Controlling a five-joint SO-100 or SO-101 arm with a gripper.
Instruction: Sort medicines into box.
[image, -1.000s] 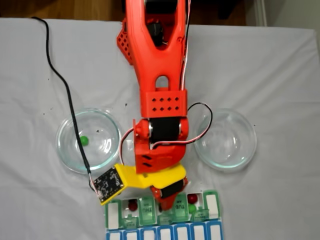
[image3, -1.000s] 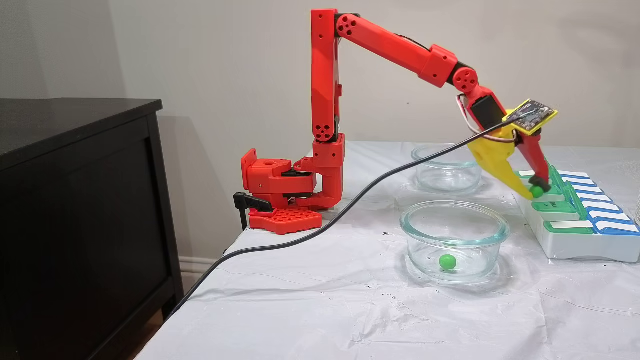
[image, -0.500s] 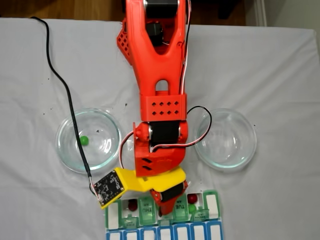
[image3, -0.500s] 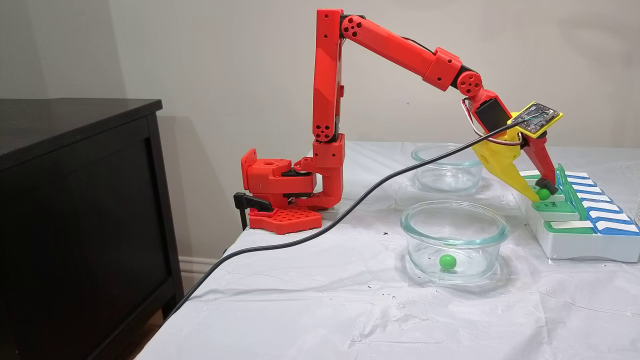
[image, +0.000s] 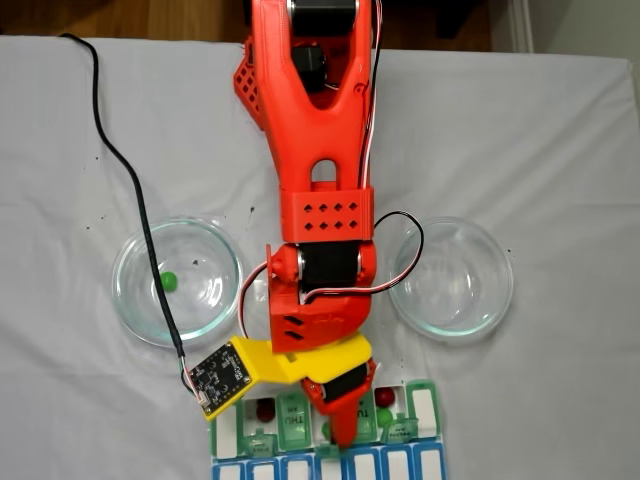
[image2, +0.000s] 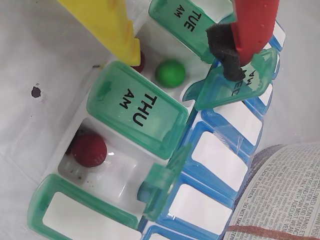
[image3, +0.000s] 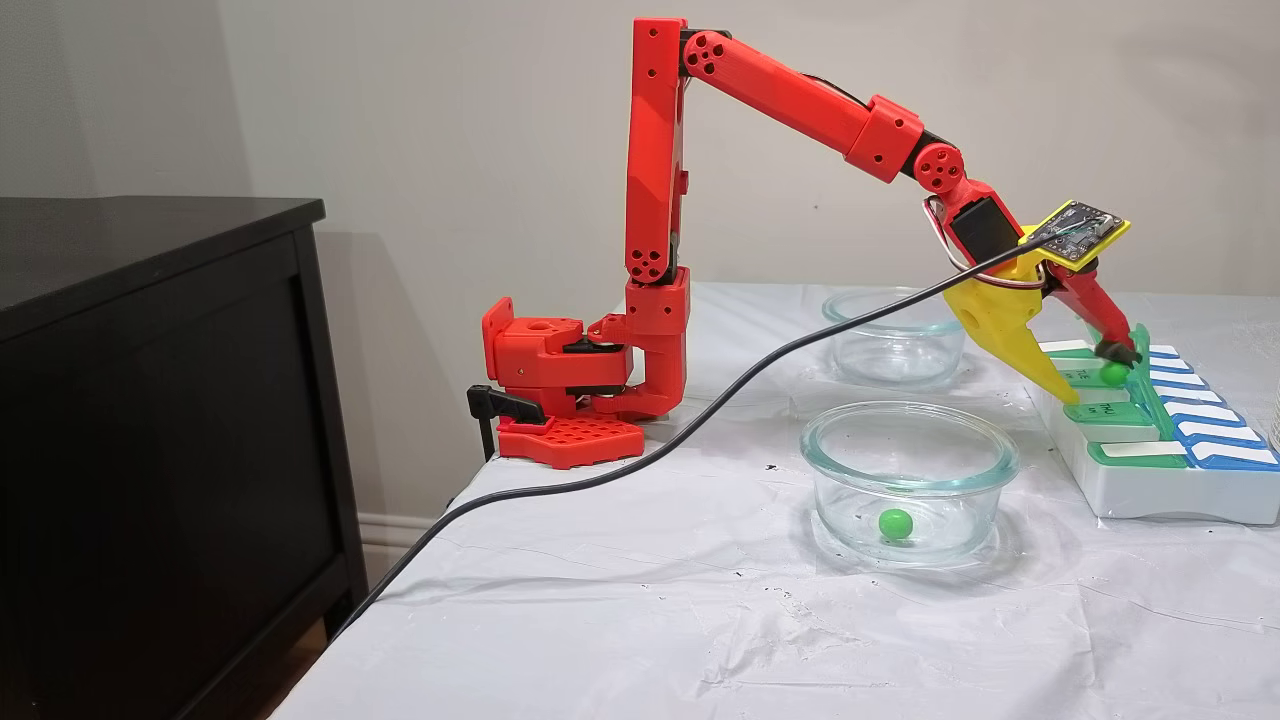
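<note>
My gripper (image3: 1095, 375) stands open over the box (image3: 1150, 490) at the table's right end. In the wrist view its yellow finger (image2: 107, 25) and red finger (image2: 252, 25) straddle an uncovered compartment. In that compartment a green medicine ball (image2: 170, 73) lies free beside a red one (image2: 140, 64) half hidden under the yellow tip. The red finger's black pad (image2: 227, 50) touches the raised WED lid. Another red ball (image2: 89, 149) sits in the compartment past the shut THU AM lid (image2: 135, 107). One green ball (image3: 895, 522) rests in the near glass dish (image3: 905, 455).
An empty glass dish (image: 450, 277) lies right of the arm in the top-down fixed view. A black cable (image3: 600, 480) trails from the wrist across the cloth. A dark cabinet (image3: 150, 400) stands off the table's left. Printed paper (image2: 280, 200) lies beside the box.
The gripper was shut on a green ball above the box. The red finger has swung out against the WED lid and the ball now lies in the compartment.
</note>
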